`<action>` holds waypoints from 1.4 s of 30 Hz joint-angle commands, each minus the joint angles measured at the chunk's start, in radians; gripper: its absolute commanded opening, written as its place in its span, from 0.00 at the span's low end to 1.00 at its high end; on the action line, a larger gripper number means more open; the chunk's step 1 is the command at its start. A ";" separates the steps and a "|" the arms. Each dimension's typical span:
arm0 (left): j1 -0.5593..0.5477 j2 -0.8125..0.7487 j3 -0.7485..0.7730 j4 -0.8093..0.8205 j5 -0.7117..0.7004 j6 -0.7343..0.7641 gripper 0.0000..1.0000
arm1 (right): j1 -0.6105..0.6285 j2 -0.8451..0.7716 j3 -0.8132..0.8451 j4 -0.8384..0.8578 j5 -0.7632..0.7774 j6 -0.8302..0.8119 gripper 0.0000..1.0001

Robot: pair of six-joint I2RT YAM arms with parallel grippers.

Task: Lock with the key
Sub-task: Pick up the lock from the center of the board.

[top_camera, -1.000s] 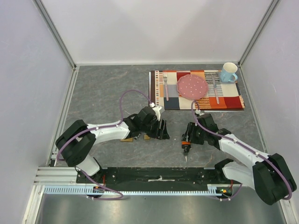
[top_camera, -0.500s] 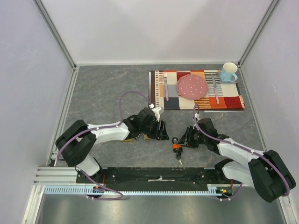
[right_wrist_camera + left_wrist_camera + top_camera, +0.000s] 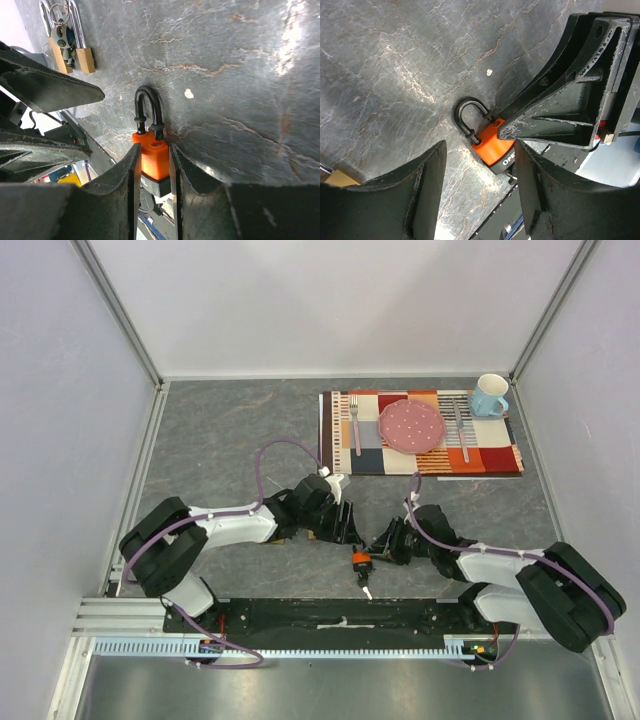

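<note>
Overhead, 2 robot arms meet low over a grey stone-patterned surface (image 3: 230,430). The right arm (image 3: 500,565) reaches left, and its jaws are closed on the body of an orange padlock (image 3: 151,159), 1 finger pressed against each side. The padlock sits near the front edge of the surface, between the 2 arms. Its black shackle (image 3: 148,107) sticks out past the fingertips, right at the surface.

The left arm (image 3: 230,525) reaches right. Its jaws stand wide apart and hold nothing, just beside the padlock. In the left wrist view the padlock shows beyond them, in the gap between the 2 fingers.

2 brass padlocks (image 3: 86,60) with a key ring lie near the left arm. At the far right a patterned placemat (image 3: 495,457) carries a pink plate (image 3: 411,426), cutlery and a blue cup (image 3: 489,395).
</note>
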 commanded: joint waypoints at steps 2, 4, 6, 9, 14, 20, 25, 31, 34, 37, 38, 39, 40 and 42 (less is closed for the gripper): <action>-0.016 0.013 0.000 0.012 0.029 -0.036 0.62 | 0.022 0.011 0.031 -0.025 0.092 0.021 0.36; -0.014 0.019 0.000 -0.002 0.024 -0.039 0.61 | 0.022 -0.036 0.083 -0.108 0.126 -0.020 0.39; -0.016 0.027 -0.002 -0.014 0.020 -0.043 0.61 | 0.016 -0.097 0.144 -0.180 0.188 -0.060 0.43; -0.016 0.043 -0.002 -0.013 0.034 -0.044 0.60 | -0.014 -0.183 0.184 -0.274 0.235 -0.113 0.50; -0.025 0.108 0.009 0.040 0.064 -0.047 0.57 | -0.086 -0.266 0.240 -0.339 0.230 -0.169 0.59; -0.034 0.189 0.084 0.067 0.112 -0.036 0.57 | -0.117 -0.317 0.263 -0.420 0.232 -0.202 0.63; -0.040 0.224 0.132 0.076 0.139 -0.033 0.56 | -0.137 -0.345 0.266 -0.437 0.235 -0.193 0.62; -0.040 0.166 0.138 0.000 0.048 0.012 0.57 | -0.157 -0.354 0.279 -0.458 0.239 -0.225 0.63; -0.057 0.099 0.112 -0.046 -0.041 0.036 0.64 | -0.162 -0.355 0.284 -0.463 0.241 -0.235 0.69; -0.081 0.047 0.101 -0.114 -0.130 0.053 0.69 | -0.168 -0.354 0.290 -0.463 0.244 -0.249 0.82; -0.089 0.037 0.104 -0.124 -0.165 0.058 0.69 | -0.168 -0.352 0.293 -0.464 0.245 -0.255 0.84; -0.106 0.030 0.107 -0.141 -0.179 0.059 0.70 | -0.169 -0.352 0.296 -0.464 0.249 -0.258 0.86; -0.117 0.024 0.109 -0.164 -0.195 0.059 0.70 | -0.171 -0.349 0.298 -0.464 0.250 -0.263 0.88; -0.152 0.028 0.129 -0.195 -0.245 0.056 0.71 | -0.175 -0.346 0.303 -0.467 0.250 -0.275 0.91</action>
